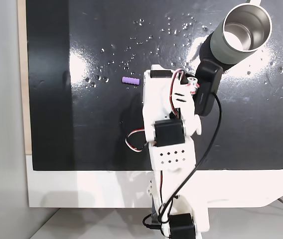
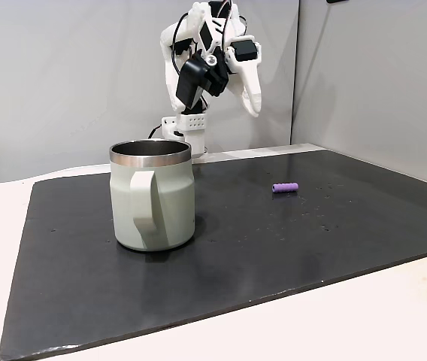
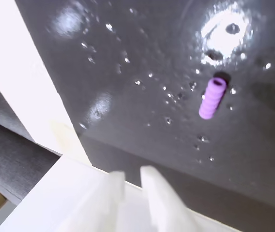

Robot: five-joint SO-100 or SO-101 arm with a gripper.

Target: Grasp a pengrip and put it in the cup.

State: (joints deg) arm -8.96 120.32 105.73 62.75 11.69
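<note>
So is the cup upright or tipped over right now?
Upright. The cup stands on its base on the black mat, mouth up; a fixed view from above looks into its steel inside.

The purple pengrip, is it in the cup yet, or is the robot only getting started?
Only starting. The pengrip lies on the black mat, apart from the cup, so nothing is done. The gripper hangs high above the mat, holding nothing. Grasping, carrying and dropping are all left.
</note>
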